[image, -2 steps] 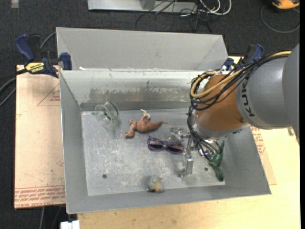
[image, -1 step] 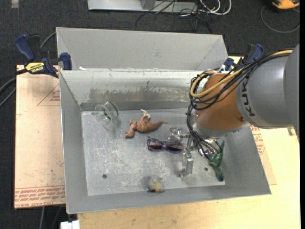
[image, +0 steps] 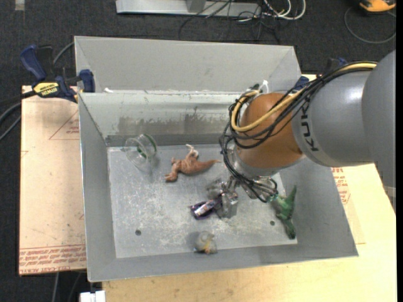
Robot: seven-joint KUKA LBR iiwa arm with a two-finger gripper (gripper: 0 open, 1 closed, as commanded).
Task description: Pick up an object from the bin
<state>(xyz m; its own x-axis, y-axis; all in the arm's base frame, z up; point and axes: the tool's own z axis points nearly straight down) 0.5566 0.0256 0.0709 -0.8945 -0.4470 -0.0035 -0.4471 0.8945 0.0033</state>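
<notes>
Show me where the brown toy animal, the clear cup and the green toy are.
brown toy animal (image: pixel 187 163): camera view, on its body.
clear cup (image: pixel 141 150): camera view, on its side wall.
green toy (image: pixel 285 210): camera view, on its middle.

Fairly bright, even light falls from above on the grey metal bin, so its floor looks pale. A darker band runs along its back wall at centre frame. The orange cover has a soft sheen on top. The arm casts a small shadow below it. The dark carpet at upper left is dim.
</notes>
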